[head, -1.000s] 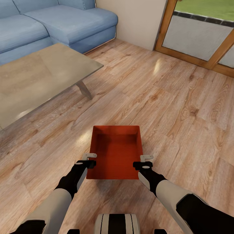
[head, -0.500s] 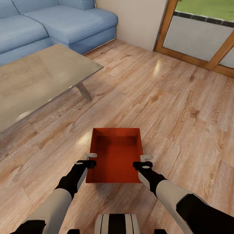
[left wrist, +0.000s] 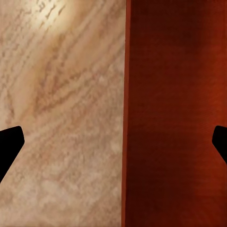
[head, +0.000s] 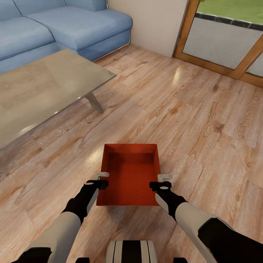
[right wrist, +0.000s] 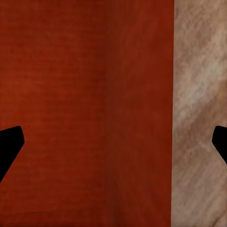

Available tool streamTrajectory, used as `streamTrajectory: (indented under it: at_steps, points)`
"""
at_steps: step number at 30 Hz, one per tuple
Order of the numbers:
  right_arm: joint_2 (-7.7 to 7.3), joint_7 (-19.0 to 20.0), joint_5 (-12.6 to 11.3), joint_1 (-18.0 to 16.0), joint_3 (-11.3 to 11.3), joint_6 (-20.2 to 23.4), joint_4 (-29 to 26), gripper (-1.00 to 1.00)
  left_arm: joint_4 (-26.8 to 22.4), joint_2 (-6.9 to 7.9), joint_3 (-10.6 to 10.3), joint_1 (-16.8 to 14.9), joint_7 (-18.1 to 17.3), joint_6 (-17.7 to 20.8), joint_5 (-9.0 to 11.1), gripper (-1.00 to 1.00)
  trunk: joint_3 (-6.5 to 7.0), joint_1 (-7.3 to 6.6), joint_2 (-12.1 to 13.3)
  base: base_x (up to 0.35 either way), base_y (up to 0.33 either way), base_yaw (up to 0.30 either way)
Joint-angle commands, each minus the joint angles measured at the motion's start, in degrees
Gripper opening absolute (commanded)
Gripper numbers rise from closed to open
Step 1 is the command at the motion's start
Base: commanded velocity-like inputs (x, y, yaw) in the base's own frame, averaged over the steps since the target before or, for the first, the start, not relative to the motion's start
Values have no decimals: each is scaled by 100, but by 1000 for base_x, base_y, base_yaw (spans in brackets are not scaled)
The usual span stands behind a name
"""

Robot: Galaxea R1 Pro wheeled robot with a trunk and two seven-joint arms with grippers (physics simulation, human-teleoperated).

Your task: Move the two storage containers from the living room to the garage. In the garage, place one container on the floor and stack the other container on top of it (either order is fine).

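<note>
An orange-red bin [head: 129,175] sits on the light wood floor [head: 190,120] of the living room, straight ahead of the robot, its long axis pointing away. The left pincer [head: 101,179] hangs over the bin's left wall and the right pincer [head: 164,181] over its right wall, equally near. Both pincers are spread apart, each straddling its wall edge without clamping.

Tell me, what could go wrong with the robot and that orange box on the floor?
Both grippers, left gripper and right gripper, straddle the side walls of the orange-red open-top bin with jaws open. If they close unevenly, the thin walls might slip out or the bin tilt. The grey low table could get bumped when turning.
</note>
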Motion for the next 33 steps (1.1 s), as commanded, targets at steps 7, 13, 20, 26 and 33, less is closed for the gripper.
streamTrajectory:
  at_steps: [7, 13, 20, 26, 33]
  points:
    - [-2, -34, -35, -2, 49, 23, -8, 100, -10, -7, 25, -1, -7, 32, -41, 100, -3, -1, -1, 0, 0, 0]
    - [-2, -39, -35, -2, 49, 24, -8, 100, -9, -7, 25, -1, -7, 33, -9, 100, -3, -1, -1, 0, 0, 0]
    - [-2, -37, -35, -2, 49, 20, -8, 100, -10, -7, 25, -1, -7, 33, 0, 100, -3, -1, -1, 0, 0, 0]
    - [-3, -40, -35, -2, 49, 23, -8, 100, -3, -7, 25, -1, -7, 33, 5, 100, -93, 109, -202, 0, 0, 0]
    - [-15, -37, -35, -2, 49, 20, -8, 100, -9, -7, 25, -1, -7, 33, 3, 100, -93, 109, -202, 0, 0, 0]
